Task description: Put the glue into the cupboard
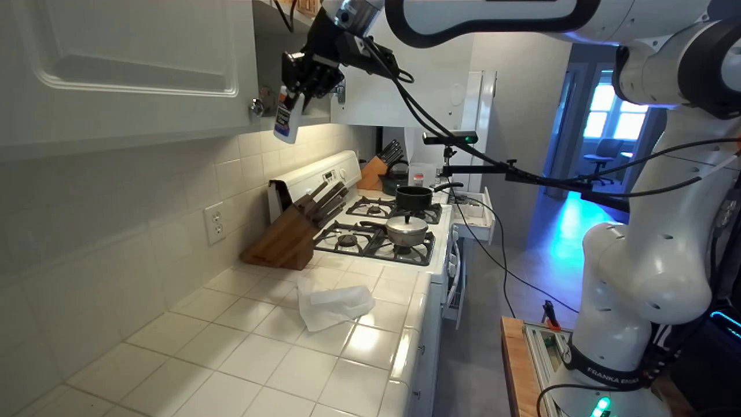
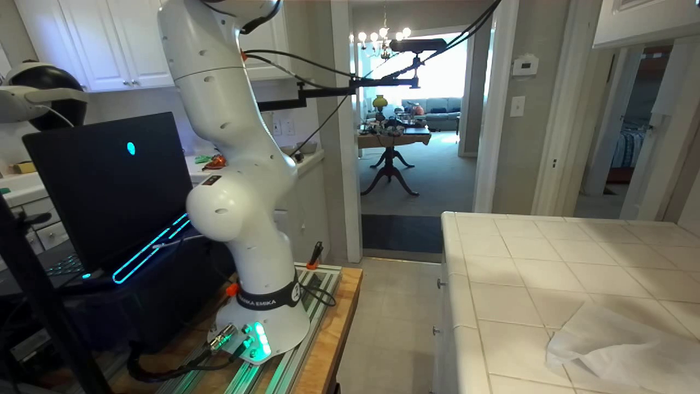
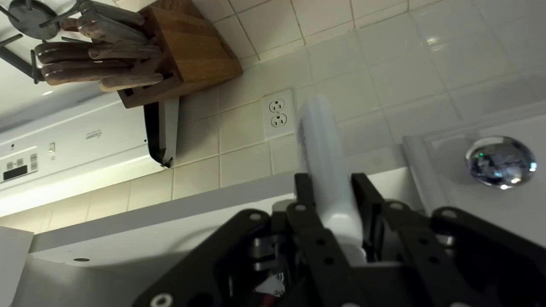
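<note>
1. The end effector (image 3: 332, 187) grips a slim whitish glue bottle (image 1: 288, 121); in the wrist view the fingers (image 3: 303, 189) bear on both sides of it.
2. Relative position: the upper part of the bottle sits between the fingers, and the body projects below them in an exterior view. The orange-red cap (image 1: 283, 91) is at the top, just beside the fingers; the base hangs free.
3. Attitude: cap end up, slightly tilted from upright. A blue label (image 1: 282, 120) shows on one side.
4. In the wrist view the rounded far end of the bottle reaches past the fingertips and is seen against the wall tiles (image 3: 241, 128), close to a power outlet (image 3: 278, 113) in that view.
5. The cupboard (image 1: 271, 58): the bottle is at its opening, near a panelled door (image 1: 139, 46) with a round knob (image 1: 256, 108). The lower edge (image 3: 170, 209) passes behind bottle and fingers in the wrist view. Whether any part of the bottle touches the cupboard cannot be told.
6. One item (image 1: 267, 95) inside the cupboard is partly hidden and cannot be identified.
7. Below, well apart from the bottle, is the tiled table (image 1: 249, 365). It carries a crumpled white sheet (image 1: 336, 301), visible in both exterior views, and a wooden knife block (image 1: 278, 246). Beside the block, a white stove (image 1: 347, 165) bears a lidded metal pot (image 1: 407, 231) and a black pot (image 1: 413, 198).
</note>
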